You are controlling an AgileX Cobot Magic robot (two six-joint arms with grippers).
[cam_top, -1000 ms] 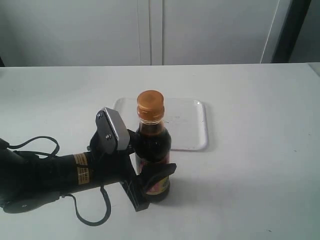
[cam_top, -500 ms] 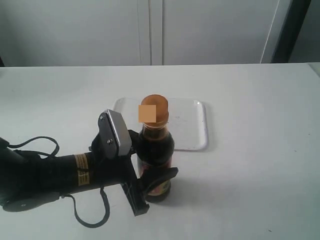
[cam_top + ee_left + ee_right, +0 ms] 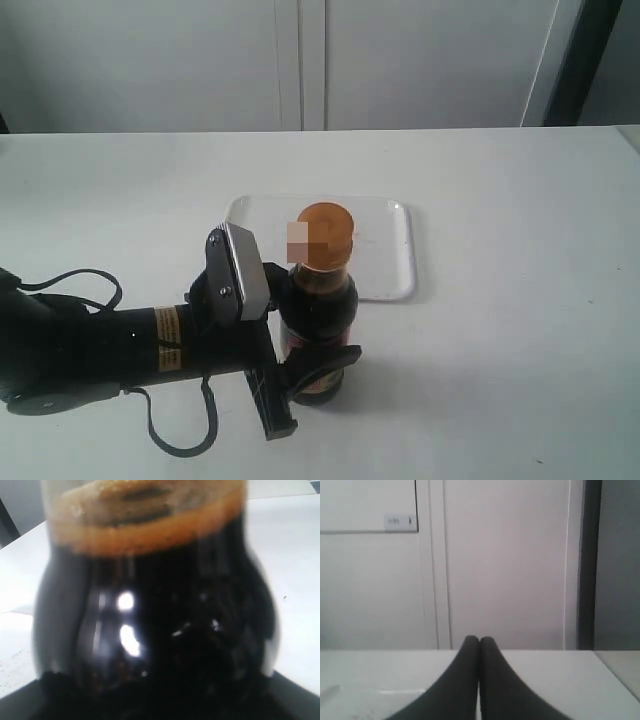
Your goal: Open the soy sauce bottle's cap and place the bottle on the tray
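In the exterior view, the left gripper (image 3: 300,345) is clamping the soy sauce bottle (image 3: 318,325) around its lower body, one finger curling across the label and the other hidden behind the glass. The bottle is standing upright on the table (image 3: 520,300) within that grip, and the cap (image 3: 324,232) is sitting on the neck above the fingers, not yet removed. The tray (image 3: 385,255) is lying just beyond the gripper, past the bottle.

In the left wrist view, the bottle (image 3: 155,610) is filling the frame right against the palm, dark liquid with a foamy line near the neck. It is looking nearly full, so probably weighty, and its smooth glass is likely slick and breakable; holding low on the body is leaving the ribbed cap free for twisting.

In the right wrist view, the right gripper (image 3: 479,647) is sitting with its fingertips pressed together, gripping nothing, above the bare table (image 3: 560,680).
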